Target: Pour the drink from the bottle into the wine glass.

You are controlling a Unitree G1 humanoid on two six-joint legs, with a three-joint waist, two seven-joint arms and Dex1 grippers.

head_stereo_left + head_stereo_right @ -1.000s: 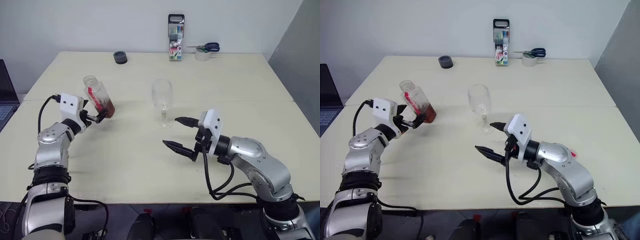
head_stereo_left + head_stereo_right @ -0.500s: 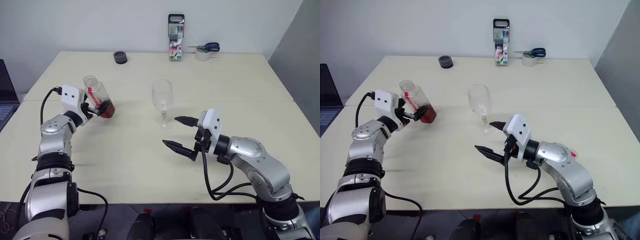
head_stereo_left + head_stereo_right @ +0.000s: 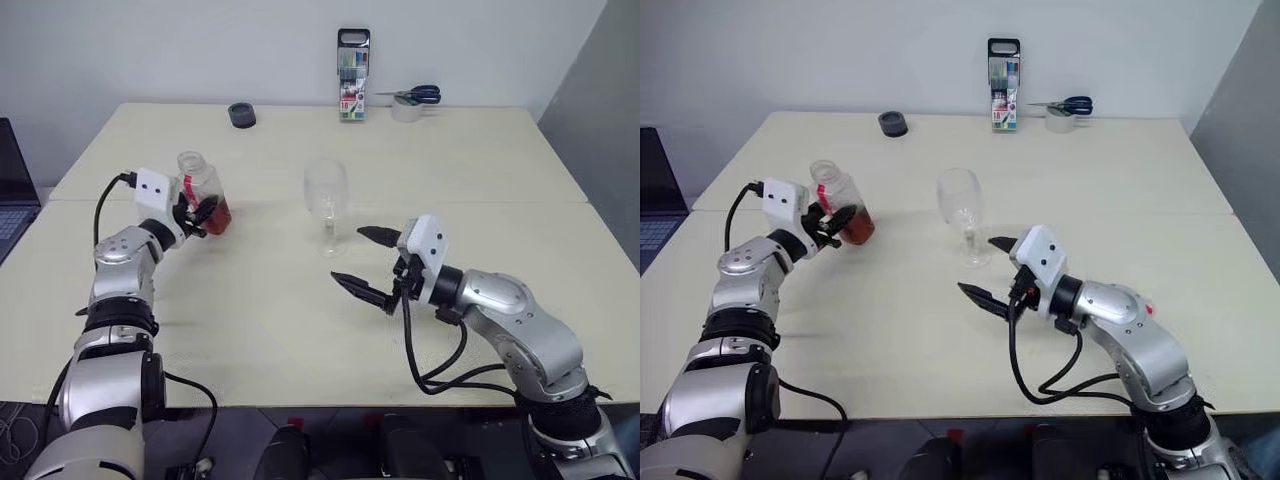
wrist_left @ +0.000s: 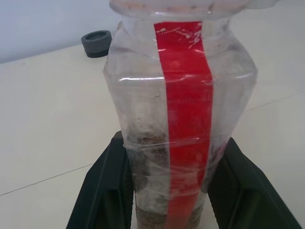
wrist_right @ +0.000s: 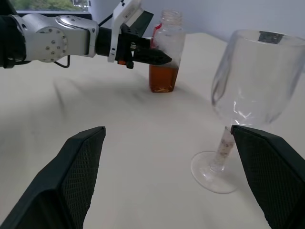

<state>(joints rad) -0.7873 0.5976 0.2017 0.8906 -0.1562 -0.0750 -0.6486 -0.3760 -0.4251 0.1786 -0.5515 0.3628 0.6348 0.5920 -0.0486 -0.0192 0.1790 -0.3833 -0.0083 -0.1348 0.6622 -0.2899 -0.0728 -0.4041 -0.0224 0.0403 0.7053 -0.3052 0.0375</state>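
The bottle (image 3: 201,190) is clear plastic with a red label strip and stands on the table at the left, its mouth uncapped. The reddish-brown drink (image 3: 216,214) fills only its lowest part. My left gripper (image 3: 203,212) is shut on the bottle's lower body, one black finger (image 4: 102,187) on each side. The empty wine glass (image 3: 325,198) stands upright at mid-table, to the right of the bottle. My right gripper (image 3: 358,262) hovers open just in front and right of the glass's foot, touching nothing. From the right wrist I see the bottle (image 5: 165,52) beyond the wine glass (image 5: 252,81).
A marker pack (image 3: 352,75) stands at the table's far edge, with scissors on a tape roll (image 3: 408,101) beside it. A dark round object (image 3: 240,115) lies at the back left. A laptop (image 3: 10,195) sits off the table's left side.
My left gripper has closed on the bottle, which was leaning and now stands nearly upright. The left arm has pushed slightly forward. The right gripper stays open and has barely moved.
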